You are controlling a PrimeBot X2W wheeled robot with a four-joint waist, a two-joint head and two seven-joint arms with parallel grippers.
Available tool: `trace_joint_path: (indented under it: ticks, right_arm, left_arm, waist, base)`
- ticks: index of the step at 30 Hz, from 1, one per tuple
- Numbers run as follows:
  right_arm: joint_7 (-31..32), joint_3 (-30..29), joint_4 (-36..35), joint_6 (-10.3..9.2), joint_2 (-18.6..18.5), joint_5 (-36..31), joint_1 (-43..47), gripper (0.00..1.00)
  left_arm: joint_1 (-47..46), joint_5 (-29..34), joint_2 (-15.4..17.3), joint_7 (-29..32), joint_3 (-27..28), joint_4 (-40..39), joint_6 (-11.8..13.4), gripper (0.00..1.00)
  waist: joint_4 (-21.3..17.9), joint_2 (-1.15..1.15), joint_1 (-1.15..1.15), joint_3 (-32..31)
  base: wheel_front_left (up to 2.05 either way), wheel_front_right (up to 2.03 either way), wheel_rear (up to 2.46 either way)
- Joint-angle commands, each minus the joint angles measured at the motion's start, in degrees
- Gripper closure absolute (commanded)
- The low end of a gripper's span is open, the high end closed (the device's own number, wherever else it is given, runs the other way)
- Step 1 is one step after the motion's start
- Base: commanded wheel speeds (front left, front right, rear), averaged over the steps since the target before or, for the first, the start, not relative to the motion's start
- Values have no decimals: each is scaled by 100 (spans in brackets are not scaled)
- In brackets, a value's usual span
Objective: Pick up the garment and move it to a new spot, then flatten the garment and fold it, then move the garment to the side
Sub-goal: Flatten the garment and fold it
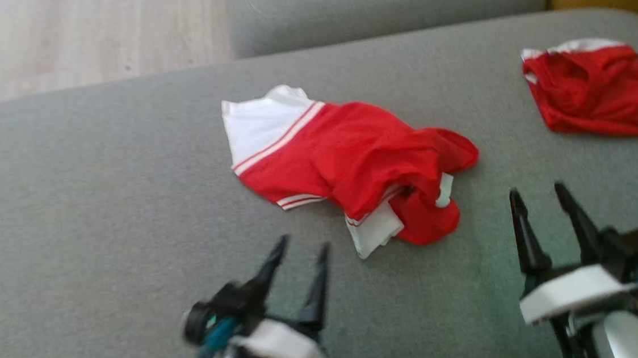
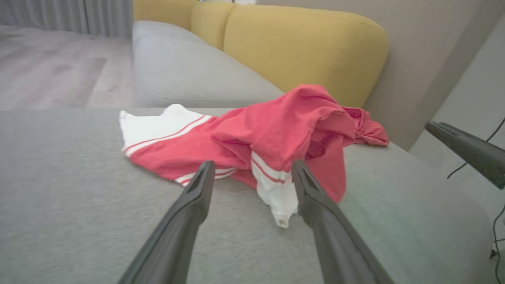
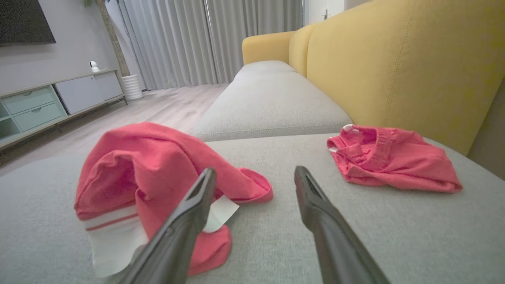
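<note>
Red garment (image 1: 351,159) with white red-striped trim; grey cushion (image 1: 100,219); yellow backrest (image 3: 394,67)

Red garment (image 1: 352,165) with white striped trim, crumpled, lying mid grey cushion (image 1: 100,219).

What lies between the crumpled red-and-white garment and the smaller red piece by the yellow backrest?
Nothing; the head view shows bare grey cushion between the garment and the red piece.

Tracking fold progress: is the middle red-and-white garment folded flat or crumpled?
Crumpled, not folded: the garment lies bunched on the cushion, red cloth humped, white edges sticking out.
</note>
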Motion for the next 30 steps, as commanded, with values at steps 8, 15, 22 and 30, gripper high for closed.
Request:
trace_joint_path:
  ticks: [8, 15, 22, 30]
  right_arm:
    - [6, 250, -375, 37, -32, -67, -838, 0]
    - [-62, 275, -315, 37, -32, -45, -1025, 0]
    - [-133, 147, -212, 37, -32, -53, -979, 0]
    - [-187, -85, -148, 37, -32, -51, -810, 0]
  left_arm:
    - [-1178, 4, -508, 233, -242, 1070, -421, 0]
    - [-1642, -215, -622, 137, -178, 2032, -560, 0]
    - [-1867, -387, -679, -17, -300, 2619, -719, 100]
    - [-1922, -313, -453, -343, -212, 2741, -524, 100]
  waist:
    - [-682, 0, -1, 628]
    - [-1078, 0, -1, 901]
    - [-1167, 0, -1, 842]
    - [-719, 0, -1, 423]
  base:
    - [0, 0, 0]
    - [0, 0, 0]
    - [0, 0, 0]
    - [0, 0, 0]
